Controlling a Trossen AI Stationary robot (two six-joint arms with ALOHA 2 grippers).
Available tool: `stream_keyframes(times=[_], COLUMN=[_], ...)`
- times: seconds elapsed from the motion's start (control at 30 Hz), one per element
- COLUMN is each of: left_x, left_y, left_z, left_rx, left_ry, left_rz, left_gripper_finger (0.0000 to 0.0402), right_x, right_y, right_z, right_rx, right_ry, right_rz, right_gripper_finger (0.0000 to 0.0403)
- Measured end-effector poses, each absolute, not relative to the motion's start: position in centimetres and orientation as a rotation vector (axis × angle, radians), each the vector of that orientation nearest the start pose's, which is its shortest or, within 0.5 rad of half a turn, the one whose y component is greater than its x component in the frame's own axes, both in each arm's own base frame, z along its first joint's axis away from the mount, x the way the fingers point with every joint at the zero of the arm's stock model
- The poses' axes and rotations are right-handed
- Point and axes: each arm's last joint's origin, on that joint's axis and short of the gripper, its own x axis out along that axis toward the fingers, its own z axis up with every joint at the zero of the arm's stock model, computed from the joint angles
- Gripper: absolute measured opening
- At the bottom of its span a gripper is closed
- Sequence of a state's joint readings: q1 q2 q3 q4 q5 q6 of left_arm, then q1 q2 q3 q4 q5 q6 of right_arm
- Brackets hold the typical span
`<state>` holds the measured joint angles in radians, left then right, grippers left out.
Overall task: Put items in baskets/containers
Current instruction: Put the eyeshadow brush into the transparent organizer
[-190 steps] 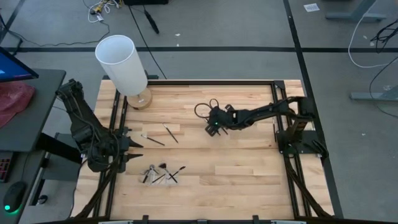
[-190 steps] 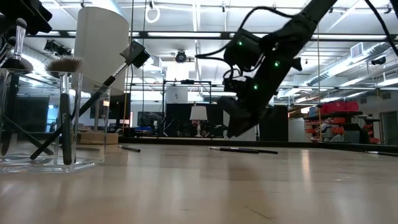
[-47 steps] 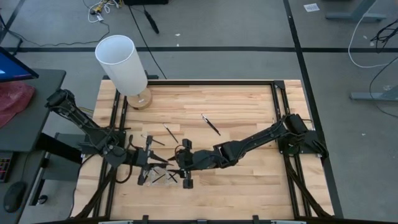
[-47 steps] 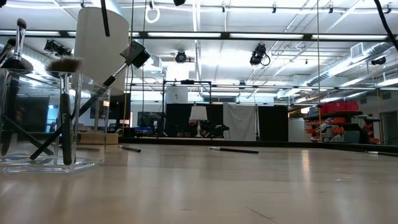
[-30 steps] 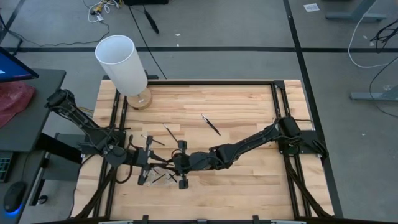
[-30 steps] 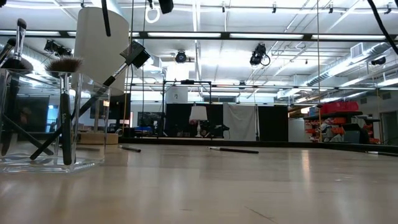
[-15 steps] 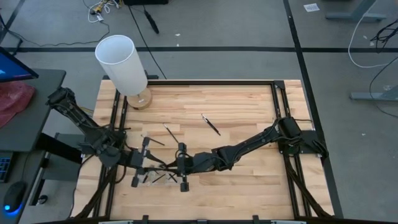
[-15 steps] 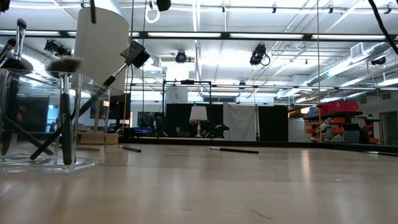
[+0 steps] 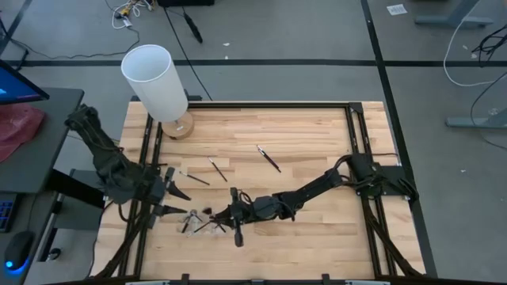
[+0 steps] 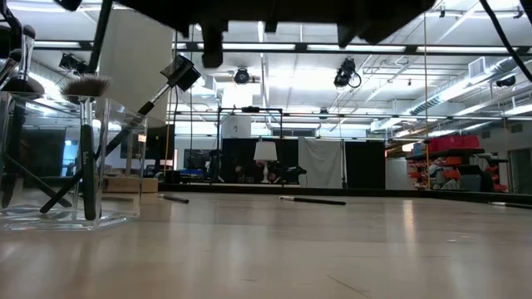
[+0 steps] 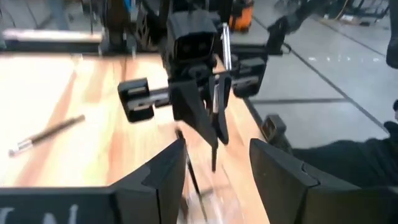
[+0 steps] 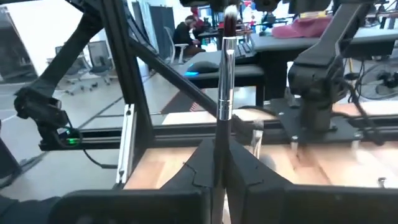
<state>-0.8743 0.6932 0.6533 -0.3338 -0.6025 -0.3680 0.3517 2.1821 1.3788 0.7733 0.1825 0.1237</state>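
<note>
Silver-banded brush (image 12: 224,93) stands upright in the right gripper's (image 12: 219,163) closed jaws.

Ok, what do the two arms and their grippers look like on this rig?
Both arms are matte black, built of jointed segments with black cable looped along them. The right gripper has a boxy head and two tapered flat fingers; the left gripper has matching pointed black fingers. No markings are legible.

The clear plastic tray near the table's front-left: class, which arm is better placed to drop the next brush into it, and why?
Right. The right gripper is shut on a slender dark brush with a silver ferrule and hangs beside the clear plastic tray. The left gripper is open and empty.
</note>
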Motion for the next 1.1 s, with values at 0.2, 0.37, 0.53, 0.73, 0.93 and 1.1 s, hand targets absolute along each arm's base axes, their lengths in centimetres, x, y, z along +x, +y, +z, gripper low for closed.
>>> stream_keyframes(times=[0.2,0.37,0.53,0.73,0.93,1.1], left_x=[10.8,11.0,11.0,11.0,11.0,11.0], left_y=[-10.9,-11.0,-11.0,-11.0,-11.0,-11.0], left_z=[27.0,26.7,26.7,26.7,26.7,26.7], left_rx=[-0.070,-0.053,-0.051,-0.049,-0.049,-0.049], left_ry=[0.344,0.343,0.344,0.344,0.343,0.342], left_rz=[-0.137,-0.106,-0.106,-0.106,-0.104,-0.104], left_gripper_finger=[0.0170,0.0168,0.0167,0.0167,0.0167,0.0167], right_x=[46.0,46.1,46.2,46.2,46.1,45.6], right_y=[15.3,14.8,14.7,14.7,14.6,14.4], right_z=[16.3,15.7,15.6,15.7,16.0,17.9], right_rx=[0.170,0.181,0.180,0.177,0.174,0.155], right_ry=[0.048,0.096,0.103,0.101,0.107,0.146], right_rz=[0.147,0.141,0.144,0.142,0.140,0.104], right_gripper_finger=[0.0018,0.0021,0.0042,0.0072,0.0123,0.0165])
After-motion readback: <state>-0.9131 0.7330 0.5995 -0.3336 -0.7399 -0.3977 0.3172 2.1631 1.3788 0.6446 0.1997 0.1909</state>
